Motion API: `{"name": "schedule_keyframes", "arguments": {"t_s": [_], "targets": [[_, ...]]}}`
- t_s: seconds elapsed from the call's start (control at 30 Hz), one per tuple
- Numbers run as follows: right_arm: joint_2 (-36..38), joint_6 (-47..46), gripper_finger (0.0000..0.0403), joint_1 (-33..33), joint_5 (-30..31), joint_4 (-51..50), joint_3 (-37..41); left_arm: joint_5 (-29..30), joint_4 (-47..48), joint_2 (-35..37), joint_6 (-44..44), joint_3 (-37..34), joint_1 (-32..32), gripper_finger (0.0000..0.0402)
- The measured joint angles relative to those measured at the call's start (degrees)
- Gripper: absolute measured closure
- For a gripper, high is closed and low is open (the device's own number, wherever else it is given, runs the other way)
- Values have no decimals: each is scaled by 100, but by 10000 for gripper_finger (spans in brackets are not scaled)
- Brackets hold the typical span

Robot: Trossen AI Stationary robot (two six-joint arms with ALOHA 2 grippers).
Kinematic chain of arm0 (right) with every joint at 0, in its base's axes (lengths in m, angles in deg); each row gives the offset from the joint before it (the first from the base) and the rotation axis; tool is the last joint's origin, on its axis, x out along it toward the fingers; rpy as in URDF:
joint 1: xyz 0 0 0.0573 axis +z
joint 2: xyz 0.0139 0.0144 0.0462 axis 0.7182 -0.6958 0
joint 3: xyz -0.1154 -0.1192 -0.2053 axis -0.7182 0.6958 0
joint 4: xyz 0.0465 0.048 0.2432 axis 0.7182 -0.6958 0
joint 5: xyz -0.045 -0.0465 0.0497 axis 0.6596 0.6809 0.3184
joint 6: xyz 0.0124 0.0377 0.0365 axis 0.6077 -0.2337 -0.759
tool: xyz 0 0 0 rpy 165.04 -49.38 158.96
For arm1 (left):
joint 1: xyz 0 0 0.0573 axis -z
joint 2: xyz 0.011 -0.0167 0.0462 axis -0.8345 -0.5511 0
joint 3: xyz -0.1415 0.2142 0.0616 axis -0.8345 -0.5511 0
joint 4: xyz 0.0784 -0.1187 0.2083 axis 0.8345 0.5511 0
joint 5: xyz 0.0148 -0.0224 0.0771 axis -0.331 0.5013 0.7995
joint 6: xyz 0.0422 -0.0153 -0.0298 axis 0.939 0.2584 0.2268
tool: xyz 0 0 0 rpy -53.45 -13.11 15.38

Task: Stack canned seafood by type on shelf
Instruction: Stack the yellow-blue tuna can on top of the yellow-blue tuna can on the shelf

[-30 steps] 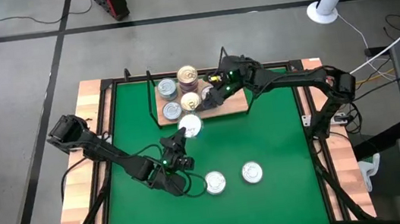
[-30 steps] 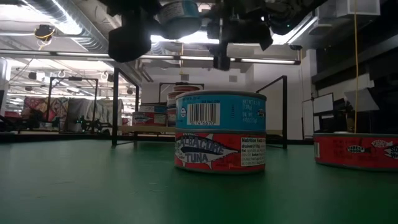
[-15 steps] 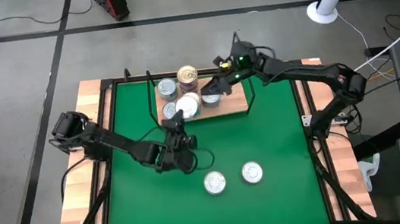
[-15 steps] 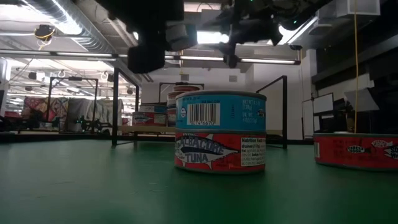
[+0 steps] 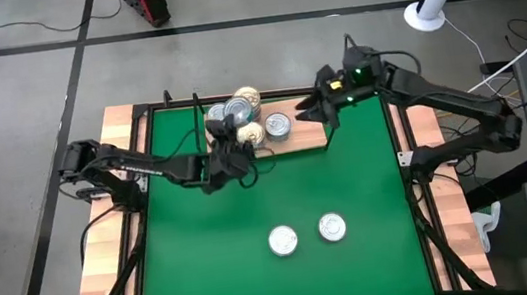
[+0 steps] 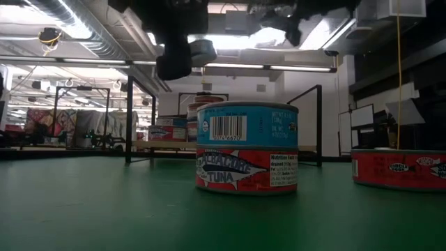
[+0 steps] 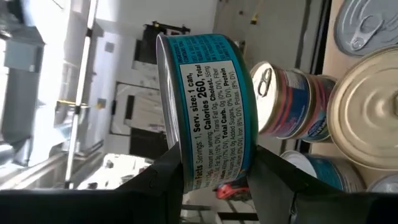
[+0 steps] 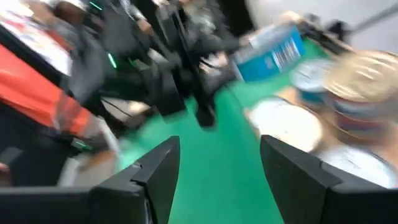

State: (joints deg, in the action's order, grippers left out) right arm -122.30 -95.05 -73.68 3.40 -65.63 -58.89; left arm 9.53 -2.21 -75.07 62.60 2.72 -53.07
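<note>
My left gripper (image 5: 228, 144) is shut on a teal-labelled tin (image 7: 211, 106), held in the air at the near left of the shelf (image 5: 315, 137); the tin also shows in the low view (image 6: 202, 50). The shelf is a light-brown board in a black wire frame, and it carries several tins, among them a gold-lidded one (image 5: 247, 97) and a silver-lidded one (image 5: 278, 124). My right gripper (image 5: 308, 112) is open and empty, off the shelf's right end; it also shows in the right wrist view (image 8: 217, 149). Three more tins (image 5: 282, 240) (image 5: 331, 227) stand on the green mat. My left gripper pinches the teal tin between its two fingers (image 7: 168, 177), one on each flat end near the rim (image 7: 186, 155). The fingers come level from the table's near left. The tin is lifted clear, beside the tins on the shelf.
In the low view, a blue tin stacked on a red tuna tin (image 6: 247, 146), and another red tin (image 6: 401, 169), stand close in front. Pale wooden planks (image 5: 112, 186) run along the table's sides. The green mat (image 5: 349, 187) between the shelf and the near tins is bare.
My left gripper has carried the teal tin from the middle of the mat toward the far edge, up to the shelf's left part. My right gripper has drawn back from the shelf toward the table's right edge; a silver-lidded tin stands where it was.
</note>
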Motion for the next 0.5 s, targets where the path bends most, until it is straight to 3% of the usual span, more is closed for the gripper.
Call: {"name": "schedule_keyframes", "arguments": {"t_s": [0.27,0.4,0.5], "targets": [[673,924,180,322,1986,-1684,0,-131,123,14,-329,0,-515,261],[865,966,180,564,2371,-1995,0,-212,205,14,-457,0,-644,261],[972,967,180,696,2381,-2021,2,-596,424,14,-834,0,-757,261]]}}
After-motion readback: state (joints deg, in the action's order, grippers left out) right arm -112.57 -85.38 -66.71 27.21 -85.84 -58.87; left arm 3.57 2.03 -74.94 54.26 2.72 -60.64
